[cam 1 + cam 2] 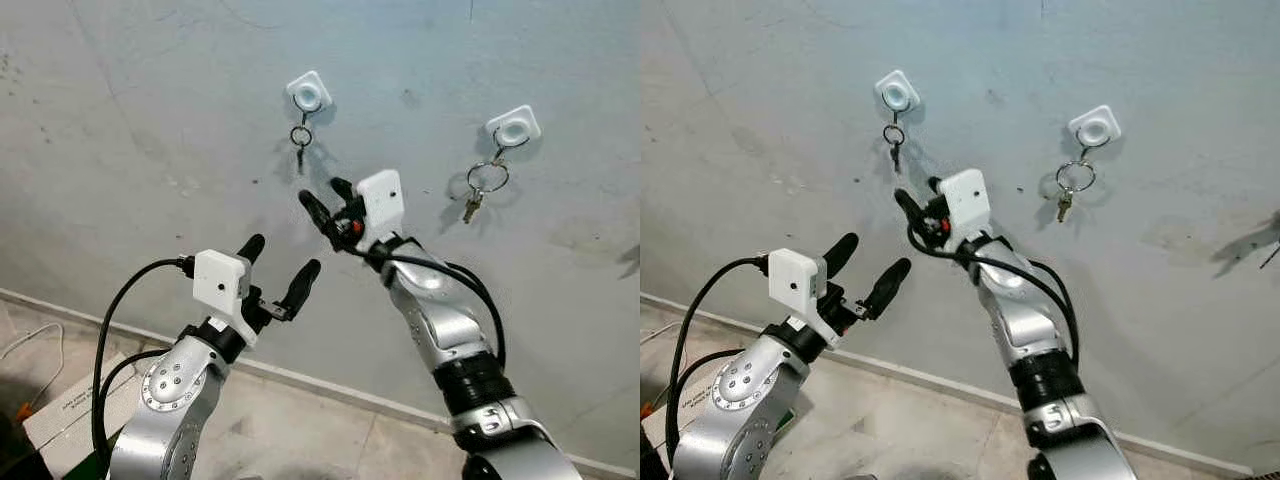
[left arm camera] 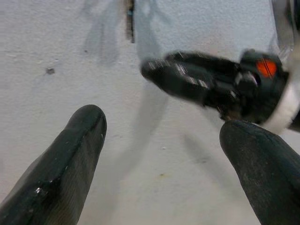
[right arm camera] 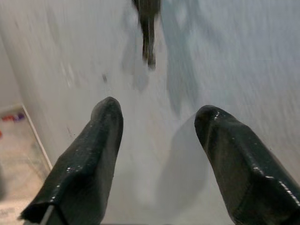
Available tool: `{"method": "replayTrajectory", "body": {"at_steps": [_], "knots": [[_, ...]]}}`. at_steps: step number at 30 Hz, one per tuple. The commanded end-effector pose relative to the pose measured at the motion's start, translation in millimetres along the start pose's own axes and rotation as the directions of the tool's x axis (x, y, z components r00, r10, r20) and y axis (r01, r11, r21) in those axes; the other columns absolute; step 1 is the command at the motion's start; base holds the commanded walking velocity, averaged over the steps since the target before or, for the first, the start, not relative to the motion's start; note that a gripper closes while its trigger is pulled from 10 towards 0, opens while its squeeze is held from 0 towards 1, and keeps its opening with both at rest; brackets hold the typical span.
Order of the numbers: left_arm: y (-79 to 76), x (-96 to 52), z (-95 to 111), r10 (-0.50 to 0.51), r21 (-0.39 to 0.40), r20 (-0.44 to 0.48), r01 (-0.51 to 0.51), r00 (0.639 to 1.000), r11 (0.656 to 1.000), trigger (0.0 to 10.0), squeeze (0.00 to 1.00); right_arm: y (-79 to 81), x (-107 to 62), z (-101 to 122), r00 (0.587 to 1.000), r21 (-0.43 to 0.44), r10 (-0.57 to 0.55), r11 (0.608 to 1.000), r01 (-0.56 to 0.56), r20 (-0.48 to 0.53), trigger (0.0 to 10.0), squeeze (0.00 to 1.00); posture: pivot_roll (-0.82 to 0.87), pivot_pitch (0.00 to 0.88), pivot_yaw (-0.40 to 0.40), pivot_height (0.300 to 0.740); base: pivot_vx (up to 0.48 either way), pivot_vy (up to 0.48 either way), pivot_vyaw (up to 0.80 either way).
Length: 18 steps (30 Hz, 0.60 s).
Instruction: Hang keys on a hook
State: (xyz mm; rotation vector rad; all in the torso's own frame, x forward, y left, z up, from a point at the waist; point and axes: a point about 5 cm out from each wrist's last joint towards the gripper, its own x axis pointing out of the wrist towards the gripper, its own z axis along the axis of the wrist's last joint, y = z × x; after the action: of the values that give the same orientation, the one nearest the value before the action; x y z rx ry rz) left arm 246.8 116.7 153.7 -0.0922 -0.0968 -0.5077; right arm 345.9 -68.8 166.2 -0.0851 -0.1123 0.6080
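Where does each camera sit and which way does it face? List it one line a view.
Left eye view: on the head, facing the wall with two hooks holding keys; both arms show.
Right eye view: same head, same scene, slightly offset.
Left wrist view: on the left arm, looking along the open left hand at the wall and the right hand.
Right wrist view: along the open right hand toward the hanging keys.
Shared: the wall and keys.

Home hallway or entry: plain grey wall (image 1: 150, 120), white stick-on hooks (image 1: 309, 92) holding keys (image 1: 480, 190), tiled floor (image 1: 300, 425).
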Motion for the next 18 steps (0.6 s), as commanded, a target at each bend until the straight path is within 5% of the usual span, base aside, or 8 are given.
{"method": "replayTrajectory", "body": {"at_steps": [1, 18], "knots": [[1.4, -0.6, 5.2, 0.009, 0.013, 0.019, -0.009, 1.000, 1.000, 10.0, 0.00, -9.6, -8.1, -10.8, 0.999, -0.022, -0.029, 0.999, 0.029, -0.042, 10.0, 1.00, 0.11, 0.059, 0.002, 0.740, 0.000, 0.000, 0.00], [8.5, -14.3, -7.4, 0.052, 0.021, -0.038, -0.051, 0.998, 0.998, 10.0, 0.00, -32.4, -55.6, -35.2, 0.986, -0.116, -0.109, 0.989, 0.094, -0.124, 10.0, 1.00, 0.09, 0.041, 0.012, 0.740, 0.000, 0.000, 0.00]]}}
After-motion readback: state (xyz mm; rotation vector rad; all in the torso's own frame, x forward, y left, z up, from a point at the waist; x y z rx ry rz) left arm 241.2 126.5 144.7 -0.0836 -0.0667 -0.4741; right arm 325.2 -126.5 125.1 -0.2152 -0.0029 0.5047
